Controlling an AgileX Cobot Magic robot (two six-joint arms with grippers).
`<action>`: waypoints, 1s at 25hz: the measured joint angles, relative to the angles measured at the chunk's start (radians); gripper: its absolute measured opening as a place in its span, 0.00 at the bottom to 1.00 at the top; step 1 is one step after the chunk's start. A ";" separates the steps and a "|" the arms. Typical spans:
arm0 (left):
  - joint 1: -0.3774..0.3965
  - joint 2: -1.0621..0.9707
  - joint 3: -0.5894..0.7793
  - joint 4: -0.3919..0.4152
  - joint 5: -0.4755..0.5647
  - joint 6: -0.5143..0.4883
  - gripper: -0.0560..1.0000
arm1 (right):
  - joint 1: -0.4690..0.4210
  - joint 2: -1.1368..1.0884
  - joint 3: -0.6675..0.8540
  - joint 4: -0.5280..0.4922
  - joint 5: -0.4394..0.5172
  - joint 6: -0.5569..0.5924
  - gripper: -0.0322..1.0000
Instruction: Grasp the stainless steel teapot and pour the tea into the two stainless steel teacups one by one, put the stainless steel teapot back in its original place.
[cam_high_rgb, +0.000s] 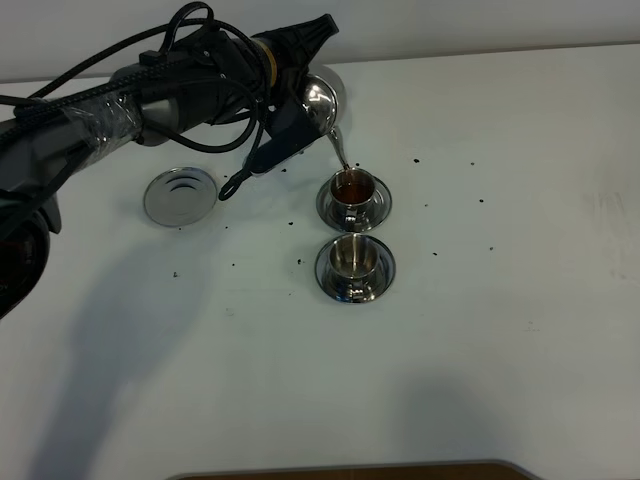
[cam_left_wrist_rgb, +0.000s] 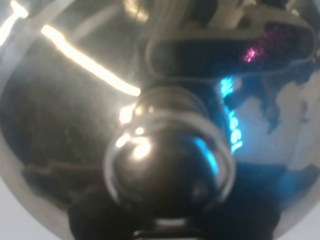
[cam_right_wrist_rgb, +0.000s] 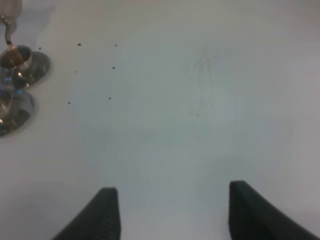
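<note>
Left claw (cam_high_rgb: 300, 95) was clenched on the stainless steel teapot (cam_high_rgb: 325, 98), gripping it from the handle side, though the handle itself was hidden behind the arm. The pot hung clear of the tabletop (cam_high_rgb: 520, 330), toward the far edge. It was tipped forward, its long axis running from the claw out through the thin spout (cam_high_rgb: 340, 150), which pointed down and toward the camera, its tip just over the far teacup (cam_high_rgb: 353, 205). That cup held dark reddish tea (cam_high_rgb: 352, 186); the near teacup (cam_high_rgb: 355, 260), just in front of it on its own saucer (cam_high_rgb: 330, 275), looked empty. I judged the first pour under way or nearly finished, and the next move would turn on carrying the spout a short way toward the camera, along the line of the two cups. Up close, the left wrist view showed only the lid knob (cam_left_wrist_rgb: 167, 165) and polished body. A bare steel disc (cam_high_rgb: 180, 195) lay left of the cups, well apart, below the left arm. Right claw (cam_right_wrist_rgb: 170, 210) stood released and empty, well off to the right; the left arm was plainly nearer
</note>
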 joint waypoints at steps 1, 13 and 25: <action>-0.001 0.000 0.000 0.000 -0.003 0.007 0.28 | 0.000 0.000 0.000 0.000 0.000 0.000 0.50; -0.002 0.000 0.000 0.000 -0.025 0.021 0.28 | 0.000 0.000 0.000 0.000 0.000 0.000 0.50; -0.002 0.000 0.000 -0.160 0.107 0.023 0.28 | 0.000 0.000 0.000 0.000 0.000 0.000 0.50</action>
